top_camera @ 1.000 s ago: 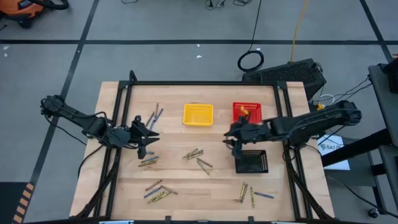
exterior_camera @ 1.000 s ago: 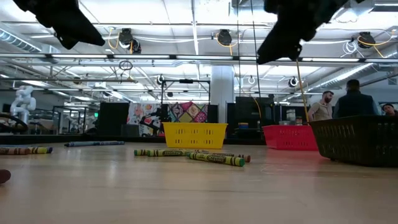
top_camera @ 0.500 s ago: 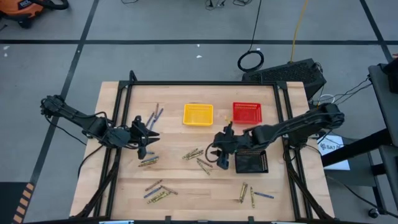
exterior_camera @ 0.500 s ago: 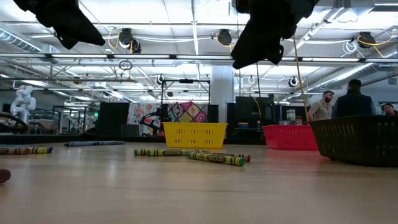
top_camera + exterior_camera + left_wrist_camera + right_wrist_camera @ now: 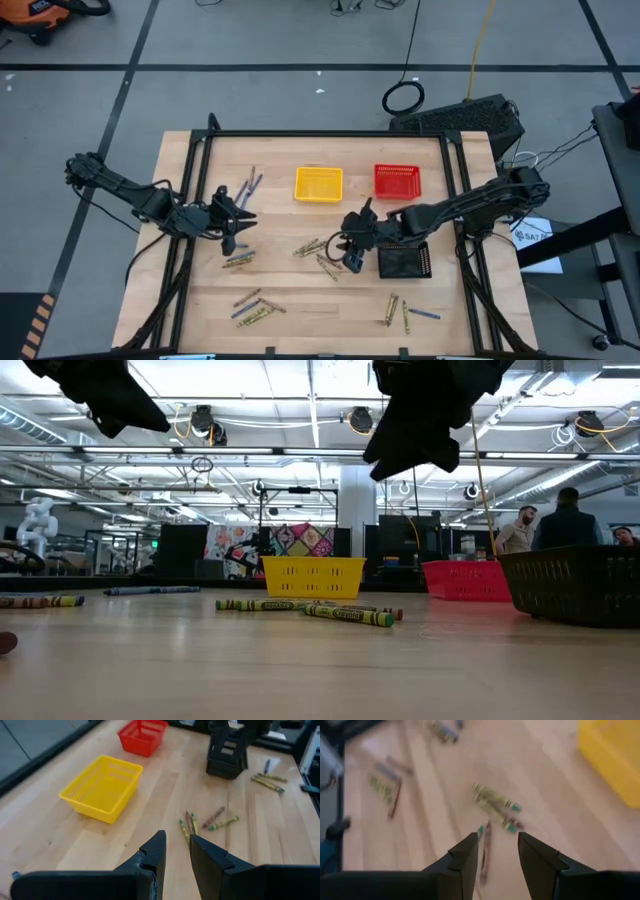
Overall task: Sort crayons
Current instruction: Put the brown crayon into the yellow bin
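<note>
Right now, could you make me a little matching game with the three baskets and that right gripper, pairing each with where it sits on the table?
Things:
1. yellow basket
2. red basket
3. black basket
4. right gripper

Places:
A. above the crayons at mid-table, open and empty
B. far side, nearest the table's middle
C. right side, nearer the front than the other two
D. far side, right of the yellow one

Pairs: 1-B, 2-D, 3-C, 4-A

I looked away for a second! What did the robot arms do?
The right gripper swung away from the red basket, past the black basket, to hover open and empty over the middle crayons. The left gripper, baskets and crayons stayed put.
</note>
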Controlling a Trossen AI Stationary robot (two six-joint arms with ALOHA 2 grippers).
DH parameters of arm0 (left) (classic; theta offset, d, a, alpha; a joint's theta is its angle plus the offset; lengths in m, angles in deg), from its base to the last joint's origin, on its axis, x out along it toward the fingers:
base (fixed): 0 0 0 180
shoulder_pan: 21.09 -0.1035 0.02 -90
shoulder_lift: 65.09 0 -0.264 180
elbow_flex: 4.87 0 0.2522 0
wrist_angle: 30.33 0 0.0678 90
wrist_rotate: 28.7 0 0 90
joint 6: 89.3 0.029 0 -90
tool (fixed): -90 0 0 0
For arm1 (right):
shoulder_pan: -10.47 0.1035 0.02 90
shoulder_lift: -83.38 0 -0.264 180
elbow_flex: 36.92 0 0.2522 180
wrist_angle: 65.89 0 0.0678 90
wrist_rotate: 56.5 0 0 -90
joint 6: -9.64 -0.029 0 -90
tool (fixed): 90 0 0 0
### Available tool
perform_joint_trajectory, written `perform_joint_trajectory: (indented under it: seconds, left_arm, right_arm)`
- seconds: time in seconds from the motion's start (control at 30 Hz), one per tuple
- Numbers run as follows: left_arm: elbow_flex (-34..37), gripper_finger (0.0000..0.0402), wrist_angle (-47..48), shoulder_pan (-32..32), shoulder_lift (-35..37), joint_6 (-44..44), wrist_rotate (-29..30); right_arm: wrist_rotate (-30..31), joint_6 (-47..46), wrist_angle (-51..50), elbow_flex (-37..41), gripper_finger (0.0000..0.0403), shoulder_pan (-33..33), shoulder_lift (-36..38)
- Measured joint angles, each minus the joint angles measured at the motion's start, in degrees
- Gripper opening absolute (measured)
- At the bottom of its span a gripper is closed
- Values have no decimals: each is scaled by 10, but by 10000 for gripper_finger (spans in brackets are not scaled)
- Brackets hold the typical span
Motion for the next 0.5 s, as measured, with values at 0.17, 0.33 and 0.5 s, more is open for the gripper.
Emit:
perform_joint_trajectory:
  seconds: [0.17,0.33,0.5]
  left_arm:
    - [0,90,-27,0,-17,0,6]
    - [0,90,-28,0,-35,-15,-31]
    - [0,90,-28,0,-50,-14,-34]
  right_arm:
    - [20,-21,40,0,128,0,-27]
    - [-16,-42,51,0,128,11,-49]
    - [-24,-43,51,0,128,30,-60]
